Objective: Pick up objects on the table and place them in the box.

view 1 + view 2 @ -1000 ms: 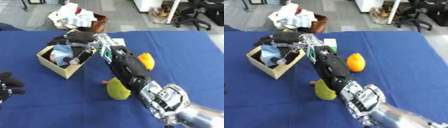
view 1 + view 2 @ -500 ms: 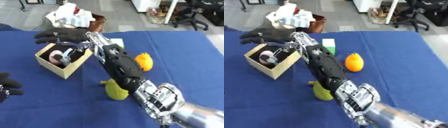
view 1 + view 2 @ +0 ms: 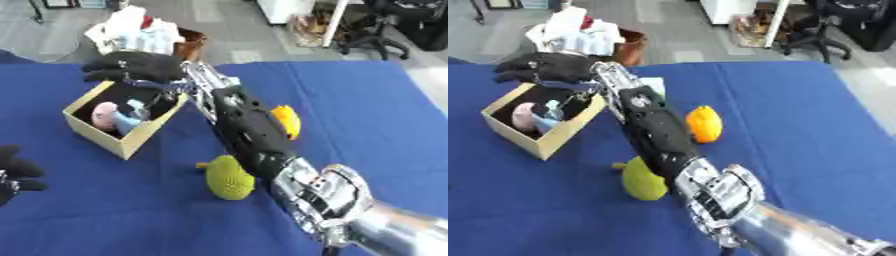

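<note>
Counter point(image 3: 367, 100): blue covering, spanning the whole near field. Box point(image 3: 98, 131): open-topped, tan, set toward the far left part of the counter, one corner turned to the near edge; contents include a pink item point(image 3: 105, 114) and a pale blue item point(image 3: 133, 116) side by side, neither identifiable beyond colour. Right hand point(image 3: 131, 67): black, reached across from the near right corner along a long black-and-silver arm, held above the box's far rim with fingers spread and nearly straight, nothing in its grasp. Left hand point(image 3: 12, 170): black, at the near left edge of the counter, only partly in frame; cannot tell how its fingers are set. Orange object point(image 3: 703, 123): rounded, on the counter just right of the right forearm, roughly mid-counter; partly hidden behind the arm in the left eye view. Yellow-green object point(image 3: 229, 177): oval with a bumpy surface, lying on the counter nearer the near edge, just left of the forearm and well apart from the box. Pale green block point(image 3: 654, 83): small, partly hidden behind the arm, near the counter's far edge.
</note>
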Tool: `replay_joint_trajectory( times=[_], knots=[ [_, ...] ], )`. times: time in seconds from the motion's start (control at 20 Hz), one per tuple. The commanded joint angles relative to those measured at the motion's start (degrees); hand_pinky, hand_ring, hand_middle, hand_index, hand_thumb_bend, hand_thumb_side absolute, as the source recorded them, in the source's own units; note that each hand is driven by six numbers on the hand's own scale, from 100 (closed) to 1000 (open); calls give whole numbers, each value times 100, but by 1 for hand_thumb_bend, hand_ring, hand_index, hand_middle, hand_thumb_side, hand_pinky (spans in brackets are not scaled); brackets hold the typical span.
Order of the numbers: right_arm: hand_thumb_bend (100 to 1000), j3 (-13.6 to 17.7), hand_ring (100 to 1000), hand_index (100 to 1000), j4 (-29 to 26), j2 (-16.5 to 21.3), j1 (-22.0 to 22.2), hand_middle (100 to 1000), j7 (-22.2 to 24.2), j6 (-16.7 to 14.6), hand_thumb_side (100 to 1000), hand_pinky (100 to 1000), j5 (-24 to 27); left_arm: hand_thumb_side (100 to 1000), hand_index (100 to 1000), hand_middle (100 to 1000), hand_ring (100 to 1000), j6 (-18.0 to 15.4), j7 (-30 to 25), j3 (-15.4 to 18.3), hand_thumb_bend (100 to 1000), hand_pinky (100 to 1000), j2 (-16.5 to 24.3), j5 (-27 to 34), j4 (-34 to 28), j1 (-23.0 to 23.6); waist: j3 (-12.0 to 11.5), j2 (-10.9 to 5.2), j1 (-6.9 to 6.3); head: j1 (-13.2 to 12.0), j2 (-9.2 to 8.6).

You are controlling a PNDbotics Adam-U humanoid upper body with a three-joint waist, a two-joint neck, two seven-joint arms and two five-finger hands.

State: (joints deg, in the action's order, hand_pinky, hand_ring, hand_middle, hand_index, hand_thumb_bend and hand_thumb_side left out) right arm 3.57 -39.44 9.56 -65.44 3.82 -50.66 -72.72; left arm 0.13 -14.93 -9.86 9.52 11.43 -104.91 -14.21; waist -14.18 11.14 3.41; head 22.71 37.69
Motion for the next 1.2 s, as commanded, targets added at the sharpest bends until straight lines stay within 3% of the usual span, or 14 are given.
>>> replay_joint_trajectory(
  times=[0.05,0.3,0.5,0.85,1.05,1.2],
  knots=[
    [100,242,990,1000,330,420,-162,1000,289,252,199,986,564,855,810,604,676,-7,35,65,100,633,94,-32,-74,-15,49,-12,46,-46,-28],
    [100,435,993,1000,534,783,-165,1000,742,810,204,992,1214,857,811,604,675,-18,63,92,100,633,122,-62,-68,11,122,-6,29,-83,-30],
    [100,511,996,1000,662,937,-139,1000,815,1308,260,994,1306,856,811,604,675,-24,75,99,100,633,133,-69,-67,18,152,-5,19,-82,-51],
    [100,501,1000,1000,982,1000,-71,1000,914,1700,380,1000,1067,855,811,603,674,-30,87,107,100,632,133,-74,-69,16,158,-6,14,-60,-64],
    [100,496,1000,1000,1164,1065,-49,1000,797,2042,371,1000,696,855,811,603,674,-32,93,113,100,632,133,-79,-71,13,156,0,19,-57,-67],
    [100,514,1000,1000,1232,1111,-31,1000,562,2355,305,1000,397,857,811,603,673,-31,98,115,100,632,137,-88,-69,16,164,6,21,-60,-66]
  ],
)
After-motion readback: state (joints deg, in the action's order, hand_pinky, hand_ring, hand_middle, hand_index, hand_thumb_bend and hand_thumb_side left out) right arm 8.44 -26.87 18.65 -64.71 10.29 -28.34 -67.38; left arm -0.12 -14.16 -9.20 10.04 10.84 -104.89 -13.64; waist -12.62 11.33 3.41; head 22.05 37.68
